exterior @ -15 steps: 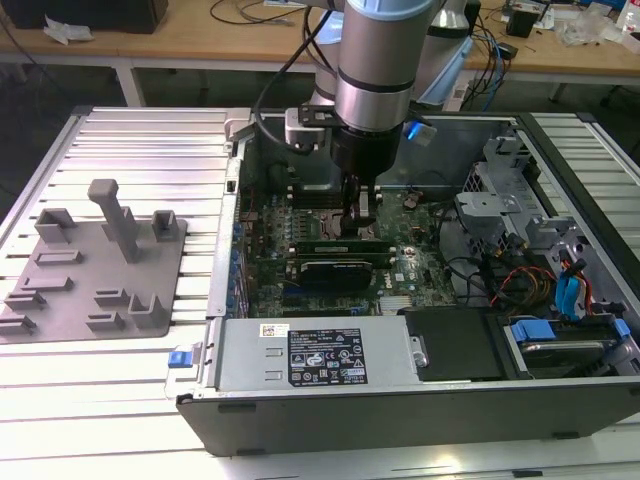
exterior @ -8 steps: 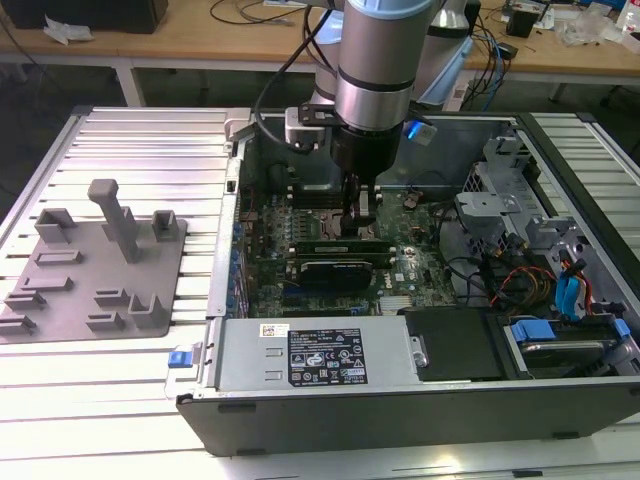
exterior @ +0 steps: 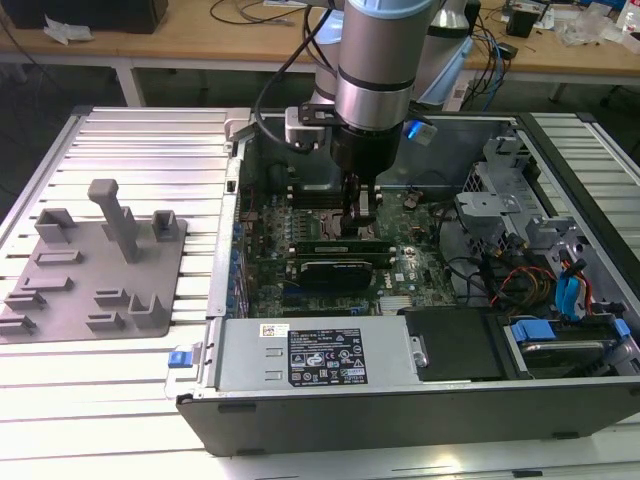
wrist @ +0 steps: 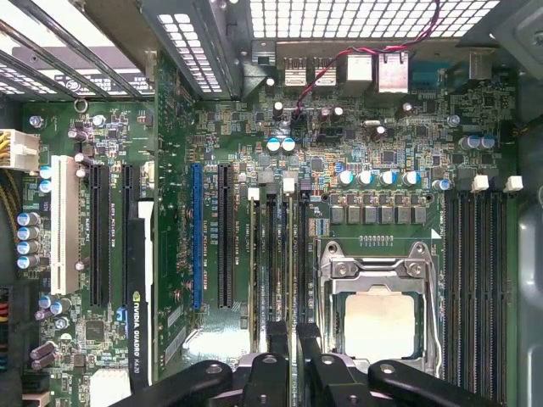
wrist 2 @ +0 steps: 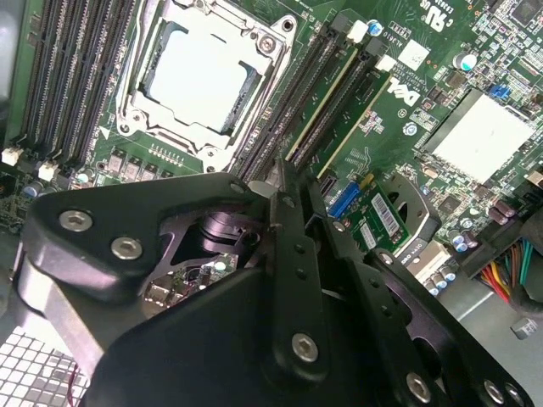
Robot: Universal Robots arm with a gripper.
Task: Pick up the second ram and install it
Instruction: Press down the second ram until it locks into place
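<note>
Gripper (wrist 2: 288, 182) low over motherboard (wrist: 229, 127), fingers together, nothing between them. Second ram (wrist 2: 327, 106): thin green stick, seated upright in slot just beside CPU socket (wrist 2: 204, 72), 2 sticks adjacent.

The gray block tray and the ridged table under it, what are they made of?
The gray holder tray looks like matte plastic: dull, even gray, with no glints. The ridged table looks like bare metal, perhaps aluminium: pale silver slats that shine under the light.
</note>
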